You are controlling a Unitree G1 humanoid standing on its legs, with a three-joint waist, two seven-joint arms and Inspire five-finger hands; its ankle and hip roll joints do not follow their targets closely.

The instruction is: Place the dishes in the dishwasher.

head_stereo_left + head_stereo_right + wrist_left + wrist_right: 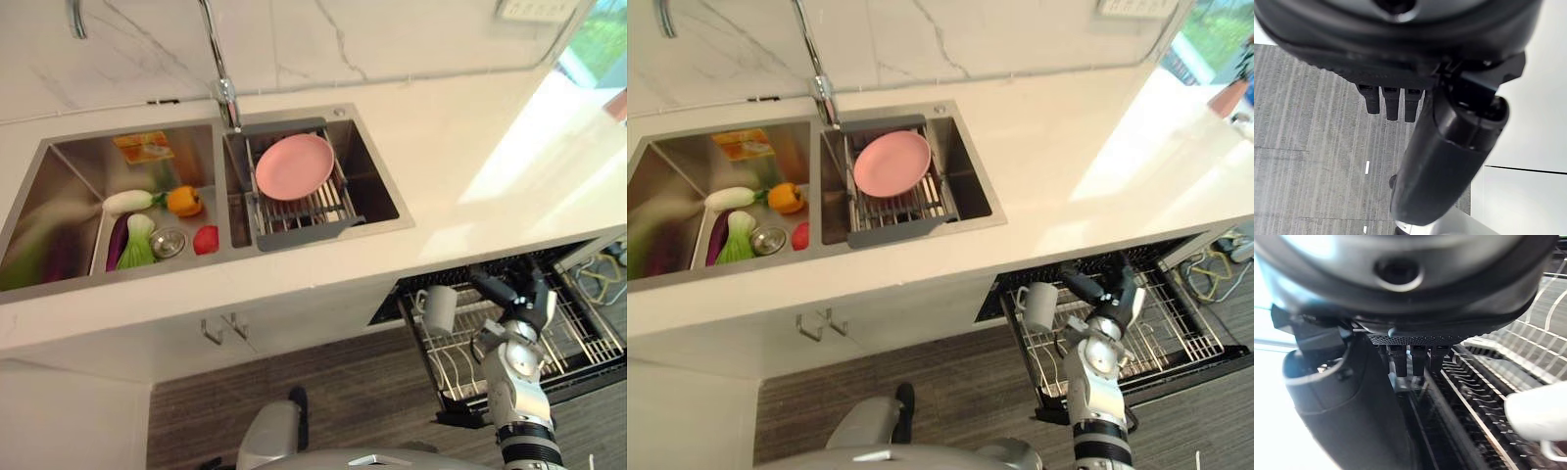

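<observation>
The right hand (519, 299) hovers over the pulled-out dishwasher rack (578, 343), just below the counter's (470, 147) front edge near its right corner, and its fingers (1405, 363) look straight and loose in the wrist view, holding nothing. A white mug (438, 309) sits in the rack's left end, just beside the hand but apart from it, so one dish seems already loaded. The rack is drawn clear of the counter, which lets a dish come straight down onto the wires.

Up in the sink, the pink plate (294, 166) lies flat on a grey drying rack (299, 211) that bridges the right basin (377, 186), beside the tap (223, 93). That plate is my guess for the next pick. It is well apart from the dishwasher, so the arm has a long reach across the counter. The left basin (59, 196) holds vegetables: an orange pepper (184, 201), a purple aubergine (117, 242), a leafy green (139, 243).

The left hand (1396, 83) hangs over the grey floor (1312, 127), fingers extended and relaxed, idle.
</observation>
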